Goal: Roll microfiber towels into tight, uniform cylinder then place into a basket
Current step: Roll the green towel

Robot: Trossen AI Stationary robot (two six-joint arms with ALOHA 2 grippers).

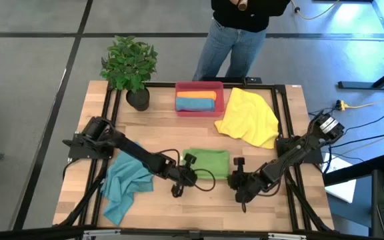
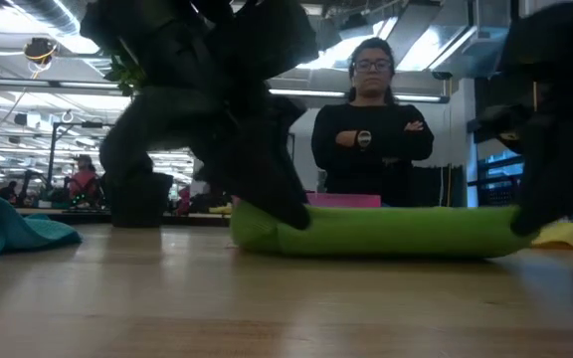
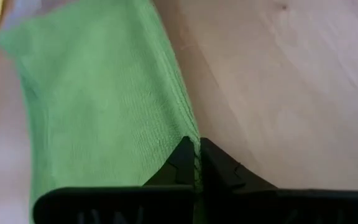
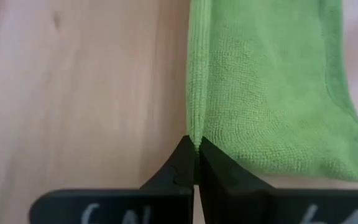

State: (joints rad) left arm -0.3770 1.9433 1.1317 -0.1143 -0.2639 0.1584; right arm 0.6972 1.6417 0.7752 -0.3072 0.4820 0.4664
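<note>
While a teal and an orange roll sit in the red-pink plastic basket (image 1: 199,87), both grippers (image 1: 180,184) (image 1: 240,189) pinch the folded green microfiber towel (image 1: 209,163) just before it, apparently to begin rolling.

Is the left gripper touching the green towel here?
Touching. In the left wrist view, the left gripper is shut on the green towel's edge.
</note>
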